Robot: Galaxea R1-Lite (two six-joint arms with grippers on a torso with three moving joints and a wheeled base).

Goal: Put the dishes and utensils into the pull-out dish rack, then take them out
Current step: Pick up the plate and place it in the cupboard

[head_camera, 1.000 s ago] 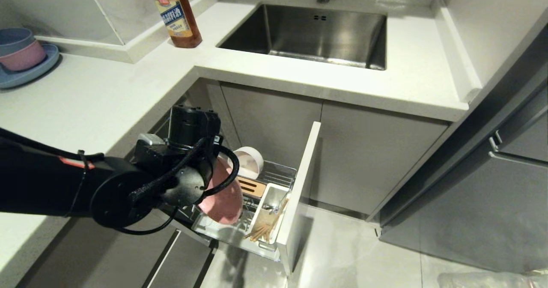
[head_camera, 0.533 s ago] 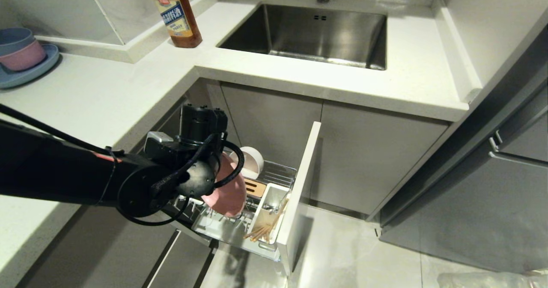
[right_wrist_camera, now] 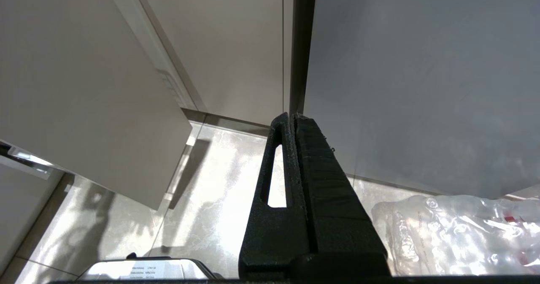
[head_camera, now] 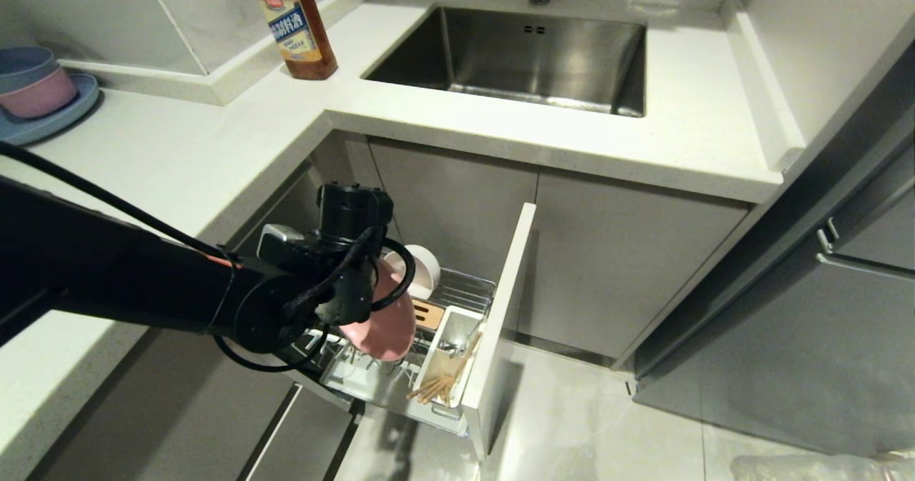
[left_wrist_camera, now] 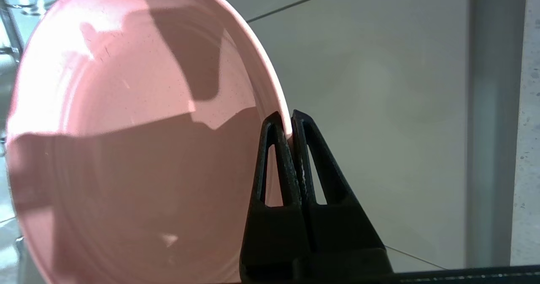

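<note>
My left gripper is shut on the rim of the pink plate, which stands on edge. In the head view the pink plate hangs low over the pull-out dish rack, its lower edge among the wires, with my left arm reaching in from the left. The cream-white bowl sits tilted at the rack's back. The chopsticks and a spoon stand in the white utensil cup. My right gripper is shut and empty, parked over the floor, outside the head view.
A sauce bottle stands on the counter by the sink. Blue and pink bowls on a blue plate sit far left. The rack's door front juts out. A plastic bag lies on the floor.
My left arm has carried the pink plate rightward and down, deeper into the rack. The right arm has not moved.
</note>
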